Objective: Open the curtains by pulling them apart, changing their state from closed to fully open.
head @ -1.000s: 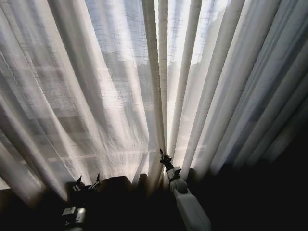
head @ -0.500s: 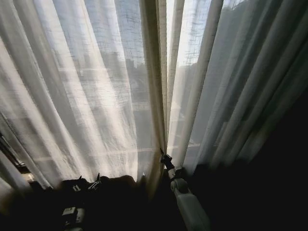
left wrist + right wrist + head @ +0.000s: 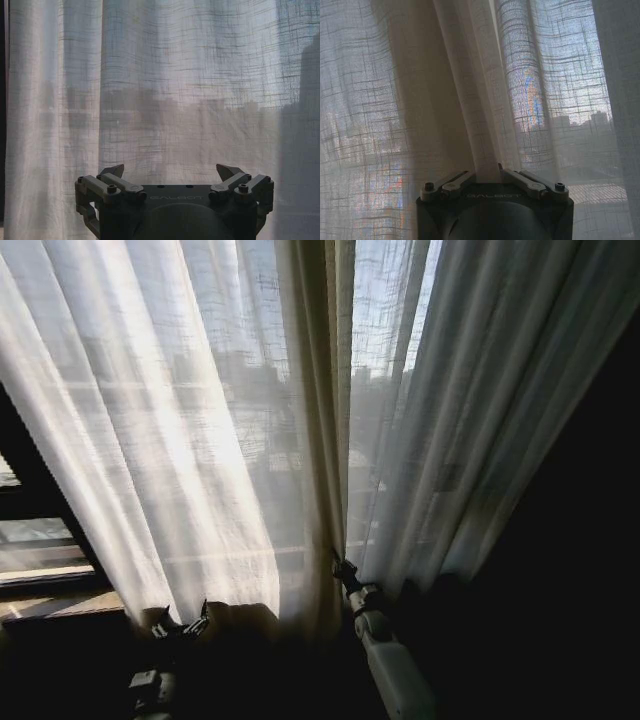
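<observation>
Curtains (image 3: 200, 440) hang across part of window, sheer, pleated; panels meet at cream centre fold (image 3: 480, 125). Right hand (image 3: 340, 567) at base of centre fold, fingers (image 3: 455, 181) pinched shut on it. Left hand (image 3: 183, 620) low beside left panel (image 3: 165, 90), fingers (image 3: 112, 172) spread wide, gripping nothing, fabric just beyond tips.

curtains (image 3: 240, 440) cut off above.

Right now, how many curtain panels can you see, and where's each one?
2. The left panel hangs ahead of the open left tool. The right panel hangs beyond it; the right tool pinches the fold where they meet. More may hang outside the view.
</observation>
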Available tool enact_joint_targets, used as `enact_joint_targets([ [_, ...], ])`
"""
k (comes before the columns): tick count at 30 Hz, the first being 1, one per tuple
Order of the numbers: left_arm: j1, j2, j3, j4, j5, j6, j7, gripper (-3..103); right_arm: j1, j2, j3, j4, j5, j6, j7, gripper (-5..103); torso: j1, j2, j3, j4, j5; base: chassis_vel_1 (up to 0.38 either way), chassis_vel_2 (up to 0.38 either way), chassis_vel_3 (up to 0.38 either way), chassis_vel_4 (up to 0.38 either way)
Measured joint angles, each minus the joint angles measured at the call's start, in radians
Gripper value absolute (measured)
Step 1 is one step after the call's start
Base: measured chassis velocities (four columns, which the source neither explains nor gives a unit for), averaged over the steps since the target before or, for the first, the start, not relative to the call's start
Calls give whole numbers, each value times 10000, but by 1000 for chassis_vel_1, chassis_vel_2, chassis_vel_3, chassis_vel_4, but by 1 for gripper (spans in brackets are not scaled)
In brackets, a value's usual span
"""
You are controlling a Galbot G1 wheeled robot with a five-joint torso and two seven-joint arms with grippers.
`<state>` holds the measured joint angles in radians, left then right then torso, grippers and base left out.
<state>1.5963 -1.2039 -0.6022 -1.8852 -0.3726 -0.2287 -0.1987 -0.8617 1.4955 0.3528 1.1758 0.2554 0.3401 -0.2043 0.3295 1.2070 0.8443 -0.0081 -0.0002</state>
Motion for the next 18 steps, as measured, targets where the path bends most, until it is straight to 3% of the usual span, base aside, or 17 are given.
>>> enact_joint_targets([
  [18, 0, 0, 0, 0, 0, 0, 0, 100, -3, -50, 51, 29, 97, 2, -111, 0, -2, 1, -2, 1, 0, -354, -353, 351, 356],
])
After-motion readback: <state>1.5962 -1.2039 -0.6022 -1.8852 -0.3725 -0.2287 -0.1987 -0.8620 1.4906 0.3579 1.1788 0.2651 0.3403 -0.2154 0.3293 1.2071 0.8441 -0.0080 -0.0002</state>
